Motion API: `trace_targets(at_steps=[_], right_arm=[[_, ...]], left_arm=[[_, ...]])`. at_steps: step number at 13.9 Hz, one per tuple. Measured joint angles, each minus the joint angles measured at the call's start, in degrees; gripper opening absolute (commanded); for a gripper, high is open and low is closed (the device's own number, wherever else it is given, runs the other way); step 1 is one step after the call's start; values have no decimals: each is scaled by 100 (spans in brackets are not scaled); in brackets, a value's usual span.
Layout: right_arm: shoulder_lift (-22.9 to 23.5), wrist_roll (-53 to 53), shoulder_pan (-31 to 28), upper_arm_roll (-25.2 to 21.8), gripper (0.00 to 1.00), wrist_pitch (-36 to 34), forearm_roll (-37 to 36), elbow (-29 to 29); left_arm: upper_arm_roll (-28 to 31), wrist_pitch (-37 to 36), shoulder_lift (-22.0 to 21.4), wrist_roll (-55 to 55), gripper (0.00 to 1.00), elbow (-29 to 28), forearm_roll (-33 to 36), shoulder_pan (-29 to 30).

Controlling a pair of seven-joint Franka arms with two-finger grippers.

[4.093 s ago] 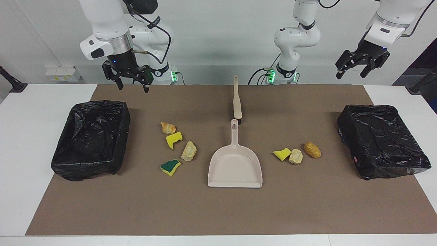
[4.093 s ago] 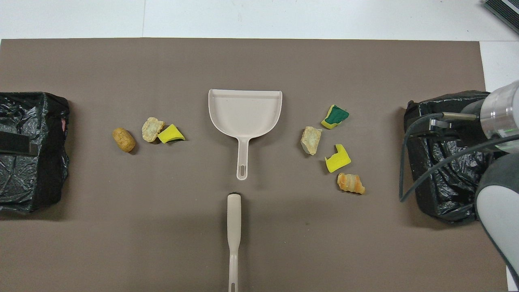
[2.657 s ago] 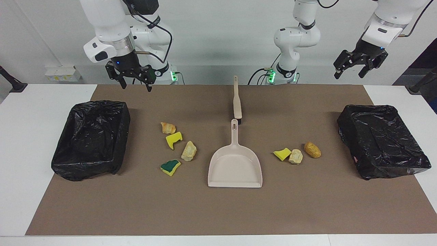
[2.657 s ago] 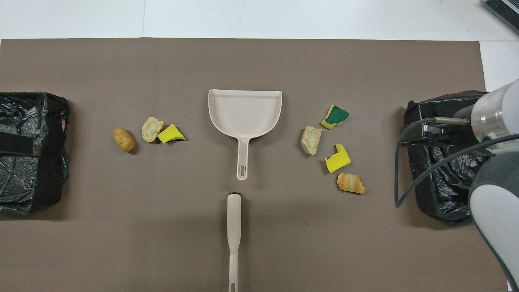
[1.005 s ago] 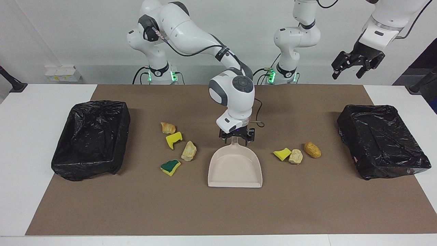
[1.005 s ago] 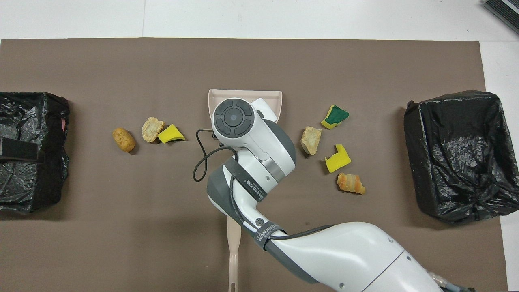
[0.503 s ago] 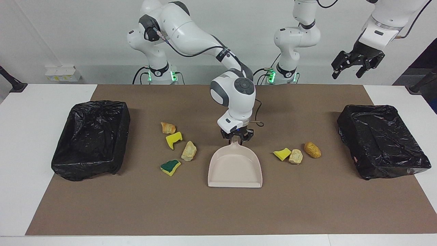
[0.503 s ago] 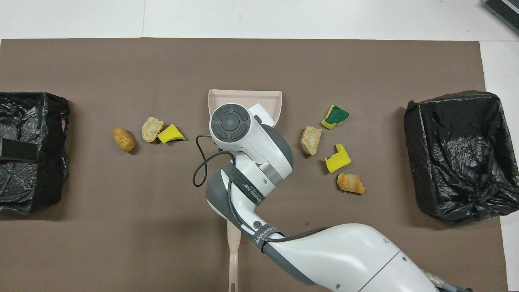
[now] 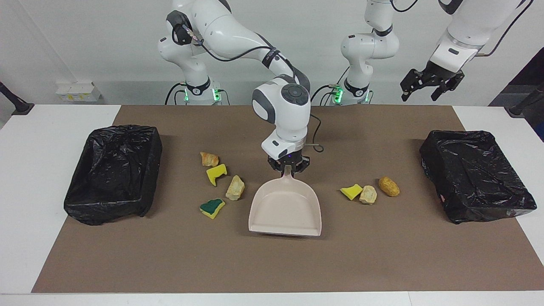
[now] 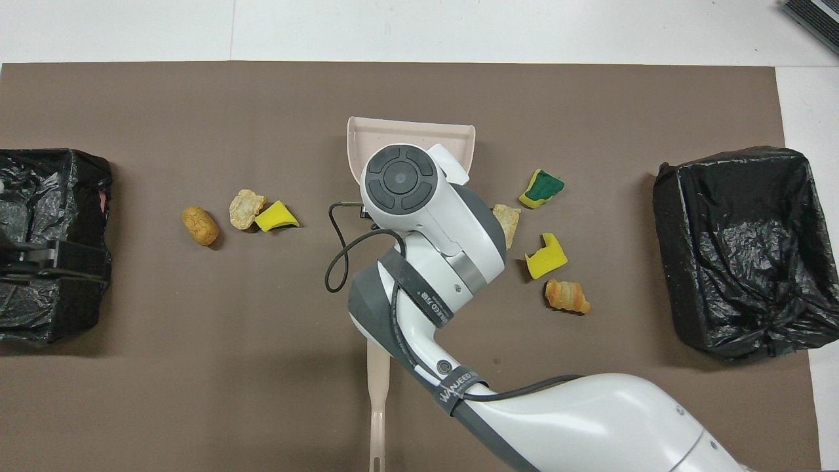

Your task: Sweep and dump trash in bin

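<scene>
My right gripper is shut on the handle of the beige dustpan, whose pan points away from the robots and seems slightly raised off the brown mat. In the overhead view the right wrist hides the grip, and only the dustpan's front rim shows. Several trash scraps lie beside it toward the right arm's end: an orange-brown lump, a yellow sponge piece, a tan lump and a green-yellow sponge piece. Toward the left arm's end lie a yellow piece, a tan lump and a brown lump. My left gripper hangs open, high up.
Two bins lined with black bags stand at the mat's ends, one bin at the right arm's end and one bin at the left arm's. The beige brush handle lies on the mat near the robots, its head partly hidden under the right arm.
The right gripper has closed on the dustpan handle and shifted the dustpan toward the right arm's end, seemingly lifting it. The left gripper drifted slightly toward the table's middle.
</scene>
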Motion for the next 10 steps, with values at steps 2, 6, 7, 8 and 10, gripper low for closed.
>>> trace_targets(at_steps=[2,6,7,8,10], right_arm=[[-325,-718,-86,-1,0,-14,0,-223],[-731,-2707,-188,-2,0,-109,1,-477],[-748,-3376,-217,-2,0,-110,1,-502],[-747,-3958,-263,-4,0,-110,1,-517],[-746,-5030,-367,-11,0,-111,-12,-541]], left_arm=[[-47,144,-177,-274,100,-515,-18,-391],[-107,768,-660,-1084,100,-1803,-39,-1491],[-115,929,-746,-1271,100,-2055,-66,-1776],[-121,1072,-805,-1422,100,-2250,-101,-2000],[-123,1338,-891,-1585,100,-2579,-235,-2321]])
